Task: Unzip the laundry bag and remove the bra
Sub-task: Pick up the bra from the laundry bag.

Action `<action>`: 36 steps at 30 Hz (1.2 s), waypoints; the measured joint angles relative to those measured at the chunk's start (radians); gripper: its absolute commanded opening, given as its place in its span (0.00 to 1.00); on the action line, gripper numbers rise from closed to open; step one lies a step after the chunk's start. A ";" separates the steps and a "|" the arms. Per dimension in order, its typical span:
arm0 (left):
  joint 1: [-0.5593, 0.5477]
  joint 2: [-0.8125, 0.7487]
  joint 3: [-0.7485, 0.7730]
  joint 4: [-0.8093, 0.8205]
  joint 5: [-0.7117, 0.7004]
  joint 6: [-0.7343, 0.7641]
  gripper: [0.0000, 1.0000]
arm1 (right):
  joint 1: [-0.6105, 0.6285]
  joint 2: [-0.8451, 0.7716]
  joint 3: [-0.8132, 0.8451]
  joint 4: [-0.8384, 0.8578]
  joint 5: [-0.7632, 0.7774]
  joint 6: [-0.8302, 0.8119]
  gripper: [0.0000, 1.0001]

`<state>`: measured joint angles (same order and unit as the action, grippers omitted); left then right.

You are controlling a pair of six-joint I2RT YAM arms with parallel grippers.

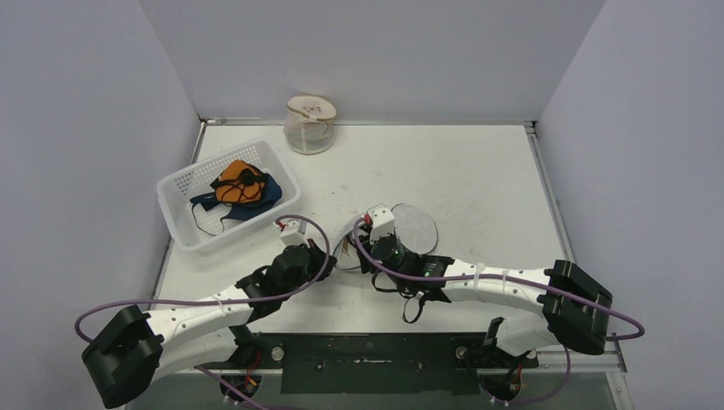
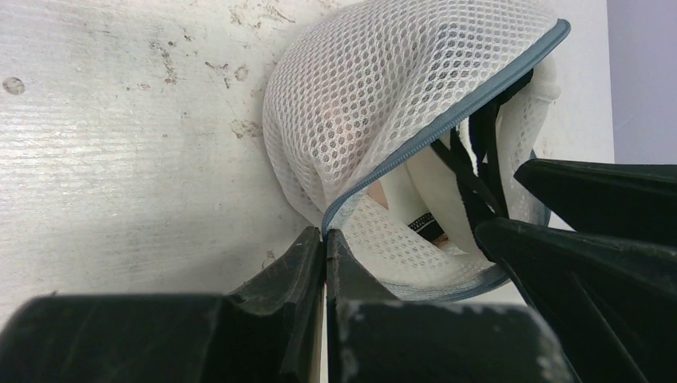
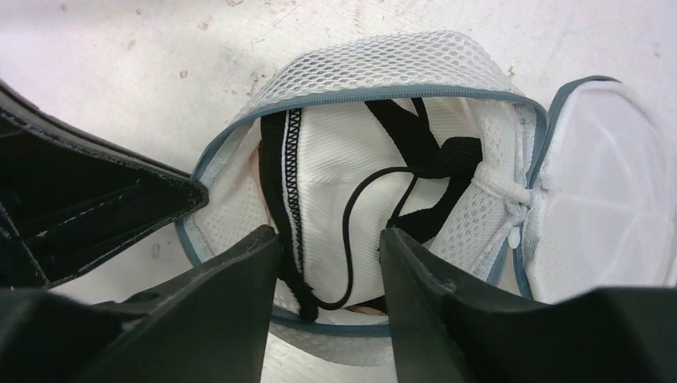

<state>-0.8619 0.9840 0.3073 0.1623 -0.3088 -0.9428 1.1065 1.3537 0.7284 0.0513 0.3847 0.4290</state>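
Laundry bag (image 3: 383, 68) lies unzipped at centre; left end effector (image 2: 325, 239) pinches its rim, right end effector (image 3: 329, 237) apart over bra (image 3: 431, 155); basket (image 1: 175, 213) upper left.

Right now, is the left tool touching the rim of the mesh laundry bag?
Touching. Left wrist view: the shut left tool pinches the laundry bag at its rim.

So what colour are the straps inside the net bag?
Black. The straps show best in the right wrist view, inside the white bag.
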 measured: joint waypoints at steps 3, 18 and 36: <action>0.000 0.020 0.000 0.012 0.008 0.000 0.00 | 0.005 0.000 0.000 0.000 -0.016 -0.008 0.66; 0.001 0.058 -0.027 0.044 0.023 0.002 0.00 | 0.023 0.202 0.042 0.039 0.020 -0.046 0.66; 0.002 0.077 -0.032 0.052 0.023 0.008 0.00 | 0.026 -0.033 -0.129 0.097 0.049 0.030 0.73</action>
<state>-0.8600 1.0607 0.2749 0.2146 -0.2863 -0.9344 1.1328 1.3209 0.5991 0.1478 0.4335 0.4587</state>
